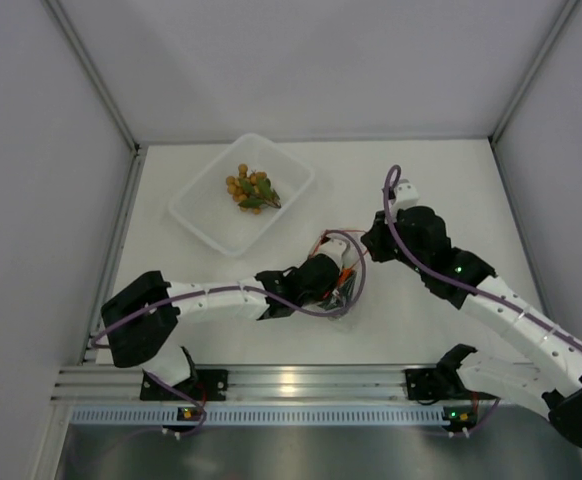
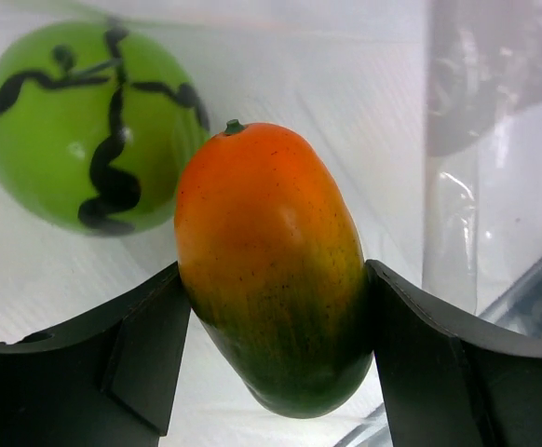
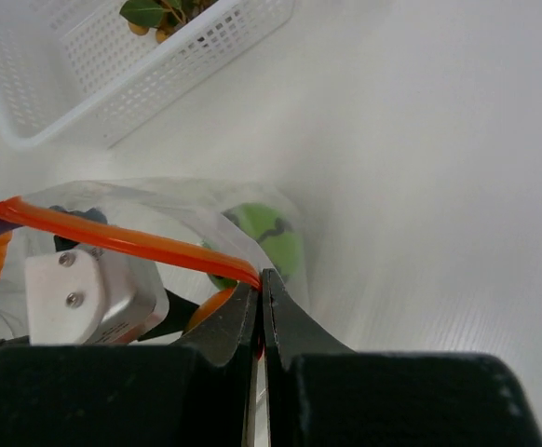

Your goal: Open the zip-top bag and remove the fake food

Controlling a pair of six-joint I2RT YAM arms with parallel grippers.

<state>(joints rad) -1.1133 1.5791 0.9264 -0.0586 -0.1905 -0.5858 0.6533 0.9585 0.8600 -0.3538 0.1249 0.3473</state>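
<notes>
Lying mid-tabletop, the zip-top bag [image 3: 182, 200] is pinched at its strip by the right claw [image 3: 262, 307]. Inside, the mango [image 2: 262, 205] is gripped by the left claw [image 2: 276, 279]. The berry cluster [image 1: 251, 188] is already placed in the far-left tray [image 1: 221, 225]; the green ball [image 2: 75, 121] is not yet removed.

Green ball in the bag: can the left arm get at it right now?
Probably not yet. The left gripper is inside the bag, whose rim the right gripper pinches, but it is clamped on the mango, which sits in front of the green ball.
</notes>
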